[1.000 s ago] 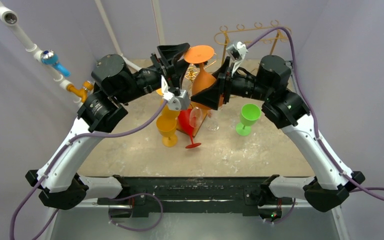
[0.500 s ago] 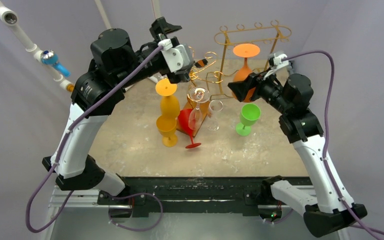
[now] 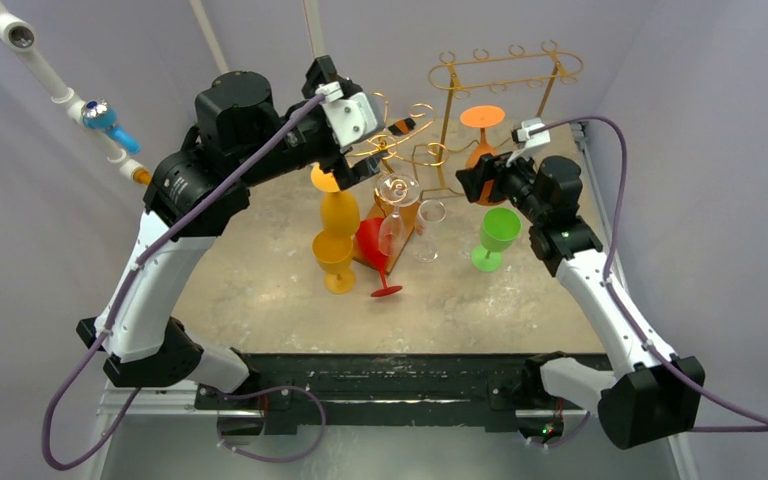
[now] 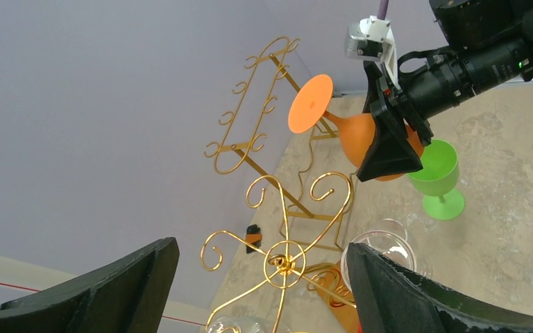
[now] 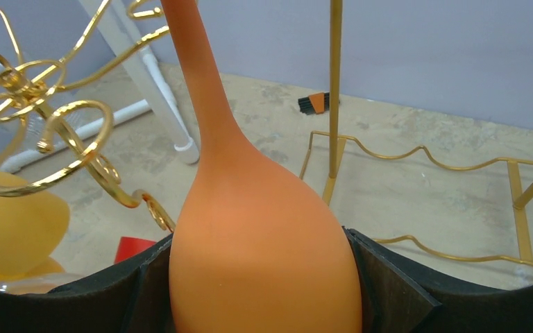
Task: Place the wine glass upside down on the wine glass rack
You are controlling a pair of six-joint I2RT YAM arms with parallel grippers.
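The orange wine glass [image 3: 477,152] hangs upside down, its round foot [image 3: 482,116] uppermost, in front of the tall gold wine glass rack [image 3: 505,68]. My right gripper [image 3: 476,183] is shut on its bowl [image 5: 264,263], with a black finger pressed to each side. In the left wrist view the same glass [image 4: 355,133] shows beside the rack [image 4: 253,104]. My left gripper [image 3: 358,165] hovers open over a gold spiral stand [image 4: 284,262], and nothing lies between its fingers [image 4: 132,284].
A green glass [image 3: 498,235] stands just below the right gripper. Mid-table are two stacked yellow glasses [image 3: 337,235], a tilted red glass [image 3: 378,250] and clear glasses [image 3: 412,212]. The rack's wire base [image 5: 423,154] runs along the floor. A white pipe with a blue valve [image 3: 100,115] crosses at far left.
The left gripper opened and let go of the orange glass. The right gripper carried the glass rightward to the tall rack.
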